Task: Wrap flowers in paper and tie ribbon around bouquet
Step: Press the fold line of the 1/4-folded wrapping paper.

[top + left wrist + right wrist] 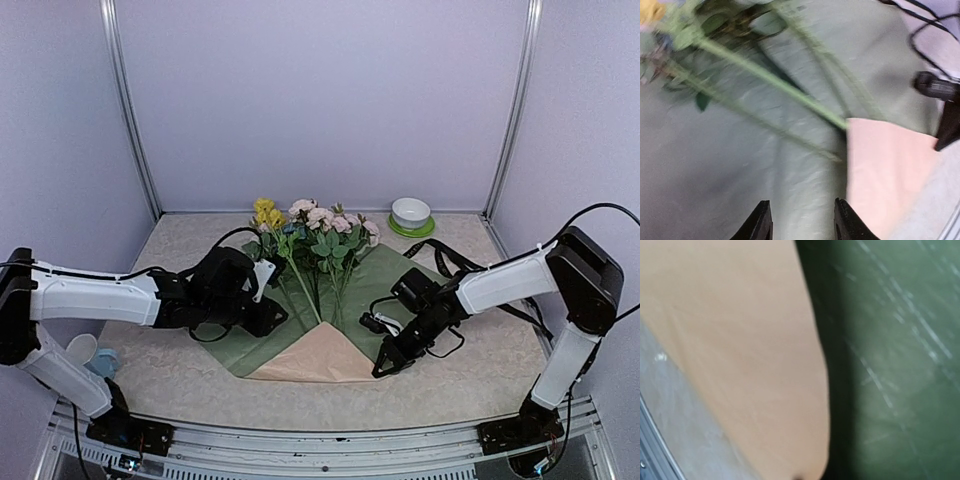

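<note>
Found jaws apart on left gripper point(801, 202) above green sheet, together on right gripper point(383, 365) at paper point(300, 362) near edge; grip unclear. Saw flowers point(318, 225) lying on paper mid-tabletop point(180, 375), blooms toward far edge. Noted bowl point(411, 212) by far right corner.

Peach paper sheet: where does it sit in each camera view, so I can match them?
Top view: peach sheet, bottom centre, a triangle below the green sheet.
Left wrist: peach sheet, lower right.
Right wrist: peach sheet fills the left and centre.
Shared landmark: its border with the green sheet.
</note>
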Tool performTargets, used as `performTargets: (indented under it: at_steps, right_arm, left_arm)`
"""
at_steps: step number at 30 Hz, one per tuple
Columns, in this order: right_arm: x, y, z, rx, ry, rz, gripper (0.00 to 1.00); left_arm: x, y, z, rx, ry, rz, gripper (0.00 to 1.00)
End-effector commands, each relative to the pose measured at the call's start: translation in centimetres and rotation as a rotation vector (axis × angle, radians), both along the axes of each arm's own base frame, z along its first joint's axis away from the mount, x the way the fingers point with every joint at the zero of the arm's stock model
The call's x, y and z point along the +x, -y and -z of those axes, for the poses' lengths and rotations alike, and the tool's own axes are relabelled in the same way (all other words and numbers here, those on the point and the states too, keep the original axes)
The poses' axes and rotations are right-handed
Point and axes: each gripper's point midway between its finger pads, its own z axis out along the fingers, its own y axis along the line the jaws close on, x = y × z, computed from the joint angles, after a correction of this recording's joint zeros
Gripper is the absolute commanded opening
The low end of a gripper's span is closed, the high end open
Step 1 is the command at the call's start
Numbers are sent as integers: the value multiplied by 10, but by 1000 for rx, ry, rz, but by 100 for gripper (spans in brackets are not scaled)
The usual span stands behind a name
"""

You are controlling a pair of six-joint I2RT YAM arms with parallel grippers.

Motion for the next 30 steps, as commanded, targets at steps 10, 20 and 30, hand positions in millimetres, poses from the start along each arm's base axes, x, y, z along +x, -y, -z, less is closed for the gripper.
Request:
performTargets:
  at_steps: [10, 20, 30]
  right_arm:
    - [1, 11, 17, -79, -17, -1, 0]
    - [4, 15, 19, -110, 1, 9, 0]
    - [1, 15, 20, -123, 10, -6, 0]
  left_arm:
    - [-88, 31, 89, 367, -288, 221, 24]
    - [-125, -45, 118, 465, -469, -35, 22]
    - [-95, -45, 40, 450, -214, -170, 23]
